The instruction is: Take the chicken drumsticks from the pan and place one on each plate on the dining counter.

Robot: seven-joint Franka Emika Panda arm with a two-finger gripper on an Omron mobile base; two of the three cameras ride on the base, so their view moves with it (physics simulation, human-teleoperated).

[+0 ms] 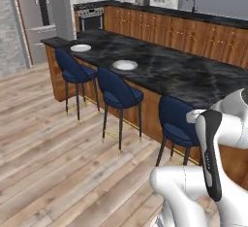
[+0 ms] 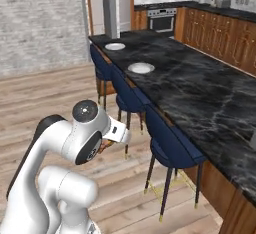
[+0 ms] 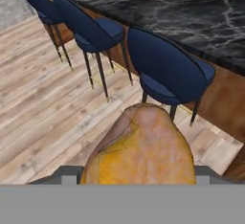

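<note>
Drumstick (image 3: 143,146) in gripper (image 3: 139,173) (golden-orange)

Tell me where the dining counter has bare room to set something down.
The dining counter is bare from the near plate toward the robot, and also between that plate and the far plate. The plates themselves look empty. Below the counter edge, three blue stools crowd the floor side.

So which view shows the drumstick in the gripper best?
The hand view: the golden-orange drumstick sits large and close at the bottom, between the fingers. In the right base view just a small orange sliver peeks out under the hand. The left base view gives nothing clear of it.
</note>
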